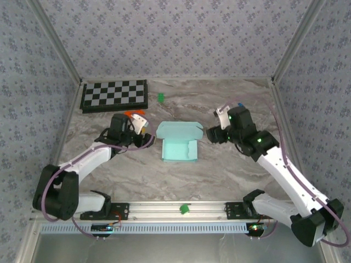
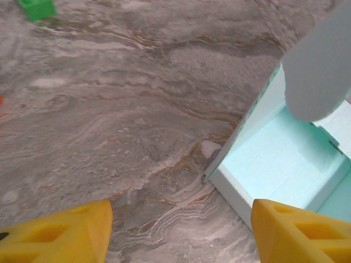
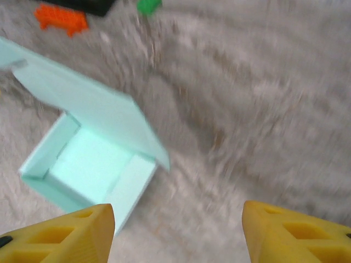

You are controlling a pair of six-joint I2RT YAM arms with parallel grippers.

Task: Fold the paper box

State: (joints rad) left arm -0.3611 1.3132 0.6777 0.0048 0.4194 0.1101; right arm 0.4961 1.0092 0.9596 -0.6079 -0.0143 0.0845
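The paper box (image 1: pixel 178 145) sits mid-table as a pale blue open tray, its lid (image 1: pixel 179 130) raised at the far side. My left gripper (image 1: pixel 143 131) hovers just left of the box, open, nothing between its yellow fingers (image 2: pixel 60 235). The left wrist view has the box's near corner (image 2: pixel 279 164) at the right, and the left gripper (image 2: pixel 181 235) is over bare table. My right gripper (image 1: pixel 211 133) hangs just right of the box, open and empty. In the blurred right wrist view the box (image 3: pixel 93 164) and its lid (image 3: pixel 82 104) lie left of the right gripper (image 3: pixel 178 235).
A black-and-white checkerboard (image 1: pixel 114 96) lies at the back left. A green block (image 1: pixel 160 97) rests behind the box, an orange piece (image 1: pixel 133 114) beside the left gripper, another green block (image 1: pixel 185 208) on the front rail. Patterned walls enclose the marble table (image 1: pixel 230 170).
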